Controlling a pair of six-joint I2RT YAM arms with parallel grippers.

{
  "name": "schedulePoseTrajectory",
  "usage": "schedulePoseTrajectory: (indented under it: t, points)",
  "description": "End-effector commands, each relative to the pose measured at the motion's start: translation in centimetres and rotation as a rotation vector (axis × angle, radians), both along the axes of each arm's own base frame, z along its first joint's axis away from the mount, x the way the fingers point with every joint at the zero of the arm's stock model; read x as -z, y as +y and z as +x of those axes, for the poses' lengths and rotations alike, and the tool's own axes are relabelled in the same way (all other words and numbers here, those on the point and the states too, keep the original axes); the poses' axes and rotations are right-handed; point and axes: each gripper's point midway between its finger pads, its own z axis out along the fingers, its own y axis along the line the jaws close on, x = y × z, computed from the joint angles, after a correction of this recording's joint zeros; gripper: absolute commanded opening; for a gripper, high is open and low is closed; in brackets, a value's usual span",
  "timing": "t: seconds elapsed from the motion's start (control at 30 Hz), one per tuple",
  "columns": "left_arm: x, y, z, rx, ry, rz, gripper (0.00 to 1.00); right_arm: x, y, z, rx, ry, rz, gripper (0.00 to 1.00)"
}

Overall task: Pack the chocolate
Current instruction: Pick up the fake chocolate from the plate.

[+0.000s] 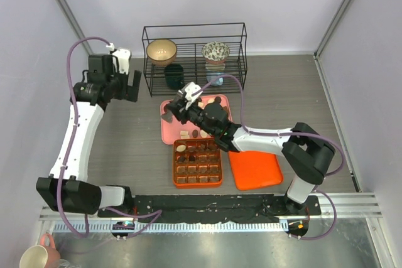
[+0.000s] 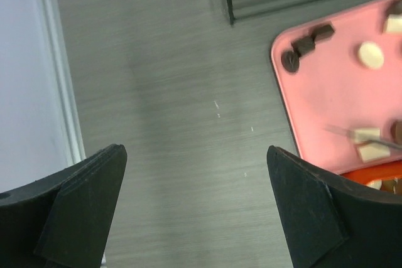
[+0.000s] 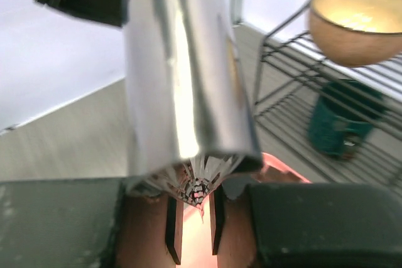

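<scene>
Several chocolate pieces [image 2: 370,55] lie flat on the pink tray [image 2: 326,92]; left fingers [image 2: 81,205] apart, right fingers [image 3: 314,224] clamp metal tongs [image 3: 182,92].

Top view: fixed, high behind the arm bases, looking down on the whole bench [image 1: 282,92]. Left wrist view: well above the bench, facing down past the left claw [image 2: 195,161]. Right wrist view: very near, facing the rack [image 3: 295,111], a silver tool [image 3: 182,80] in the right claw [image 3: 191,224] blocking much. All three share tray [image 1: 169,131] and rack.
</scene>
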Motion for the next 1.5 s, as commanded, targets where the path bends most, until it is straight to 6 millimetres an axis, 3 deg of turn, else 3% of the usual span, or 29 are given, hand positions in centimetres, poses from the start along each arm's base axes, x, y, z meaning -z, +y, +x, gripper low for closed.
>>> schedulePoseTrajectory:
  t: [0.0, 0.1, 0.17, 0.27, 0.43, 1.0, 1.47]
  points:
    - [3.7, -1.1, -1.8, 0.080, 0.085, -0.049, 1.00, -5.0, -4.9, 2.0, 0.176, -0.112, 0.047, 0.01]
    - [6.7, -1.1, -2.6, 0.099, 0.139, -0.034, 1.00, -5.1, -8.6, 3.7, 0.292, -0.082, 0.029, 0.01]
    - [7.6, -1.2, -2.9, 0.111, 0.152, -0.035, 1.00, -5.3, -11.7, 5.4, 0.401, -0.058, 0.029, 0.01]
    - [9.3, -1.4, -3.4, 0.133, 0.185, -0.039, 1.00, -4.3, -14.7, 6.7, 0.492, -0.033, -0.007, 0.01]
    - [10.3, -1.8, -4.0, 0.158, 0.203, -0.049, 1.00, -3.1, -17.0, 8.0, 0.592, -0.011, -0.019, 0.07]
    - [12.2, -0.7, -6.0, 0.142, 0.219, 0.004, 1.00, 0.7, -18.5, 9.8, 0.618, -0.011, 0.010, 0.38]
    - [11.9, -0.3, -6.2, 0.122, 0.213, 0.010, 1.00, 2.6, -17.6, 9.9, 0.572, -0.002, 0.005, 0.47]
